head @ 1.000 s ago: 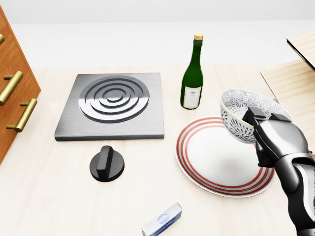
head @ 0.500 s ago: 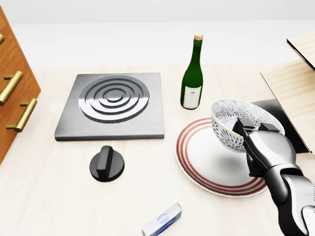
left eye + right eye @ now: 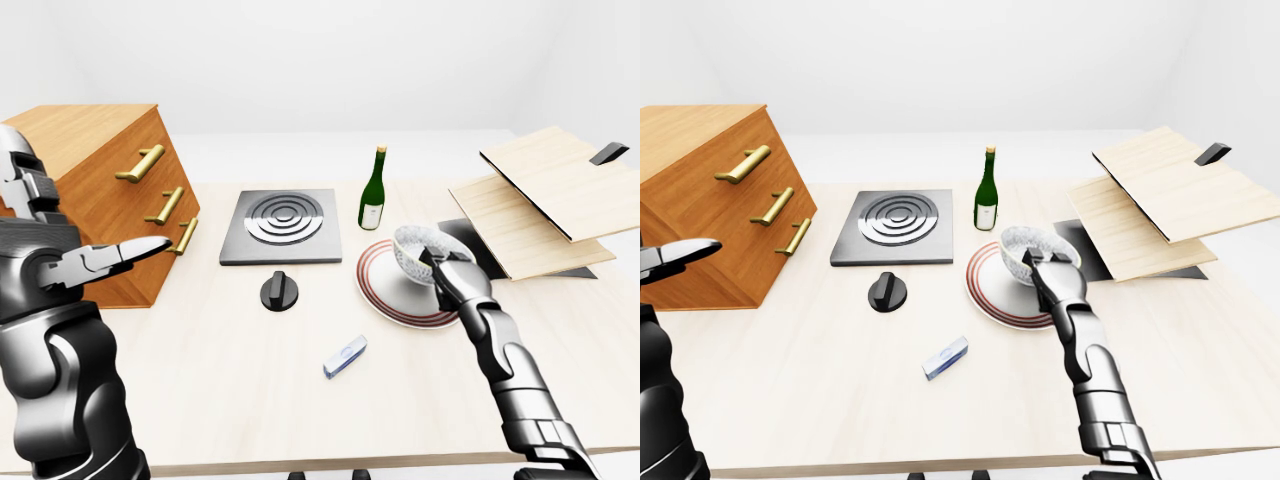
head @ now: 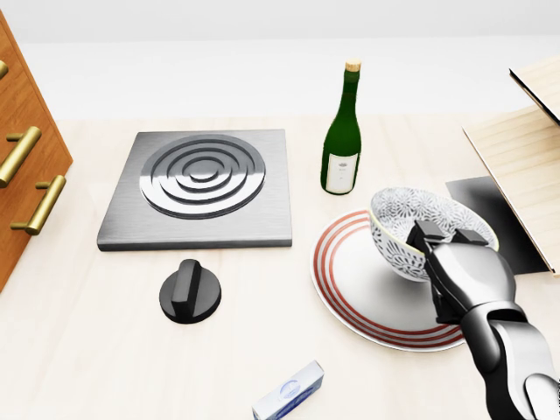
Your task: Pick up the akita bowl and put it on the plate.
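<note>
Over the plate's right side: the akita bowl [image 4: 407, 219], white with a dark patterned wall, is held tilted above the red-ringed plate [image 4: 350, 293]; whether its base touches the plate cannot be told.
Right hand: the right hand [image 4: 462, 273] is clamped on the bowl's rim at the side nearest the camera, with fingers [image 4: 429, 238] hooked over the edge and the arm entering from the head view's lower right.
Left hand: the left hand [image 3: 98, 262] is raised at the left of the left-eye view, well apart from the bowl, with fingers stretched out and nothing grasped.
Plate: it is laid flat on the pale wooden table [image 4: 87, 350], right of centre in the head view, with its left half uncovered.
Bottle: a green wine bottle [image 4: 341, 131] is stood upright just above the plate in the head view.
Hob: a square grey burner plate [image 4: 201, 188] with raised rings is seen left of the bottle, and a black knob [image 4: 190, 291] is placed just below it.
Small box: a blue-and-white carton [image 4: 289, 391] is laid near the bottom edge of the head view, below and left of the plate.
Cabinet: a wooden drawer cabinet [image 3: 100, 165] with brass handles is set at the table's left.
Boards: two pale wooden boards [image 3: 540, 195] are stacked askew at the right, over a dark mat [image 4: 490, 206] beside the plate.
</note>
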